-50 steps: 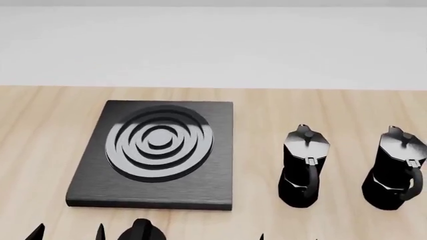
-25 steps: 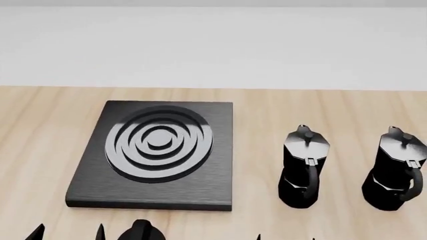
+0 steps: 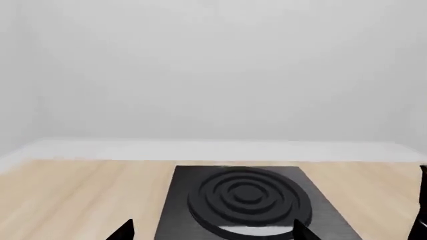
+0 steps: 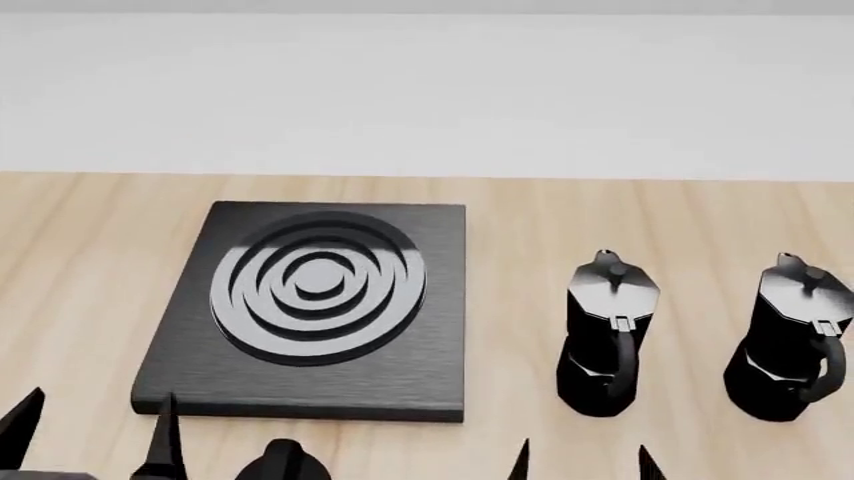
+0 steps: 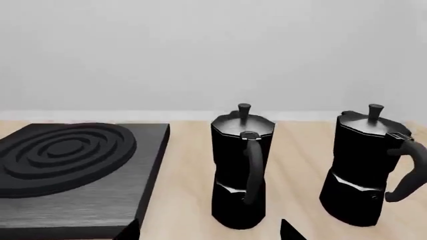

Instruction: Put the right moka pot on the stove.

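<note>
From the head view, the right moka pot [image 4: 790,340] stands upright on the wooden bench [image 4: 80,260], near the right edge of the picture. The other moka pot [image 4: 609,335] stands just beside it, closer to the stove [image 4: 200,370]. The stove lies flat, and its ring burner [image 4: 318,287] has nothing on it, so the pot has a free spot to go. Both handles point toward the robot, which I think makes them easy to grab. The left gripper [image 4: 91,435] and the right gripper [image 4: 582,462] peek in at the bottom, fingers spread apart, holding nothing. A small round knob [image 4: 280,462] sits near the front.

From the left wrist view, the stove [image 3: 333,220] is straight ahead, with two finger tips wide apart.

From the right wrist view, both pots stand side by side, not touching. The right moka pot [image 5: 363,167] is off to one side, so the arm is not lined up yet.

I can read no words or brand names anywhere.
</note>
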Available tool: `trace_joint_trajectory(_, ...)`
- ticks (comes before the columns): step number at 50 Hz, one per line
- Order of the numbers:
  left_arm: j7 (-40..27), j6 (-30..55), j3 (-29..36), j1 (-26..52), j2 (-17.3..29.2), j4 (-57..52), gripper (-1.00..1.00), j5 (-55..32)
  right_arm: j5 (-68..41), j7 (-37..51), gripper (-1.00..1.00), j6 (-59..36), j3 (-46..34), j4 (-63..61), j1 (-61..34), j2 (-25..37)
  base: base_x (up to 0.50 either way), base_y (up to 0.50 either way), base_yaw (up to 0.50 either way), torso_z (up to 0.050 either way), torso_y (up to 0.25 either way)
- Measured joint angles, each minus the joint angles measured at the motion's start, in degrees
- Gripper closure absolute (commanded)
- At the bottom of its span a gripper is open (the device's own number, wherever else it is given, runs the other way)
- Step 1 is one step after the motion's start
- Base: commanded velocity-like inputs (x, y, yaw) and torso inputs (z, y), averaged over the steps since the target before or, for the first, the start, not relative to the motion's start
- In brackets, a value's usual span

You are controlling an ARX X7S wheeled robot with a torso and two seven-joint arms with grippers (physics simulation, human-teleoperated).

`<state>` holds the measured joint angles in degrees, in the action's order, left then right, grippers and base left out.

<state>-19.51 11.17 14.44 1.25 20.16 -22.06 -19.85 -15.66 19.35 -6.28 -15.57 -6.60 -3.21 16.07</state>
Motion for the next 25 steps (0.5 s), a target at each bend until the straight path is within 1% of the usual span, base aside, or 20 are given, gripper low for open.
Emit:
trace_joint_trajectory(10, -4.4, 15.3, -2.0, 2.8, 4.4, -16.0, -1.00, -6.5, -3.1, 2.3, -1.00, -9.2, 1.5, -11.8, 0.1, 3.1, 0.00, 0.00, 0.00, 0.000, 0.000)
trace_joint_trajectory(14, -6.2, 20.4, -3.0, 4.4, 5.6, -20.7, -1.00, -9.3, -4.3, 3.0, -1.00, -12.2, 2.1, -15.3, -0.1, 4.0, 0.00, 0.00, 0.00, 0.000, 0.000)
trace_joint_trajectory(19, -7.7, 24.5, -3.8, 5.6, 6.6, -24.6, -1.00, -11.6, -5.3, 3.6, -1.00, -14.5, 2.5, -18.1, -0.3, 4.8, 0.00, 0.00, 0.00, 0.000, 0.000)
trace_joint_trajectory(25, -8.7, 27.3, -4.3, 6.5, 7.4, -27.2, -1.00, -13.3, -6.0, 4.1, -1.00, -16.2, 2.7, -20.1, -0.4, 5.3, 0.00, 0.00, 0.00, 0.000, 0.000)
